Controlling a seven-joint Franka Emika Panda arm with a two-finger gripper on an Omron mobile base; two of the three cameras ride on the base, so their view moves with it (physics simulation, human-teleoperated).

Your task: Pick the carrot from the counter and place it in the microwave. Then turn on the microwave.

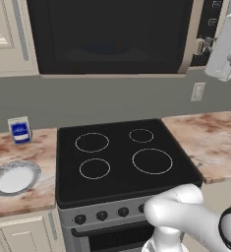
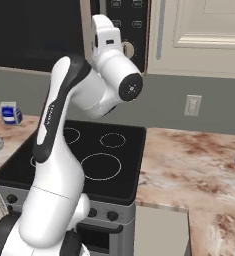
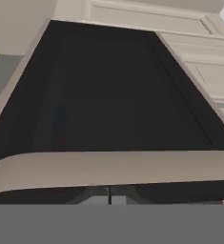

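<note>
The microwave (image 1: 109,34) hangs above the stove with its dark glass door closed. Behind the glass a faint bluish plate (image 1: 106,48) shows, with a dim orange spot on it that could be the carrot; I cannot tell for sure. My gripper (image 1: 208,47) is raised at the microwave's right side, right by the round silver knob (image 1: 200,46) on the control panel (image 2: 126,20). In the hand view the fingertips (image 3: 108,194) stand pressed together with nothing between them, facing along the dark door (image 3: 113,95). The pinkish marbled counter (image 1: 208,140) flanks the stove.
A black stovetop (image 1: 122,157) with white ring burners lies below the microwave. On the left counter sit a white-and-grey plate (image 1: 14,178) and a small blue-and-white carton (image 1: 19,130). A wall outlet (image 1: 198,91) is at right. Cream cabinets (image 2: 209,30) adjoin the microwave.
</note>
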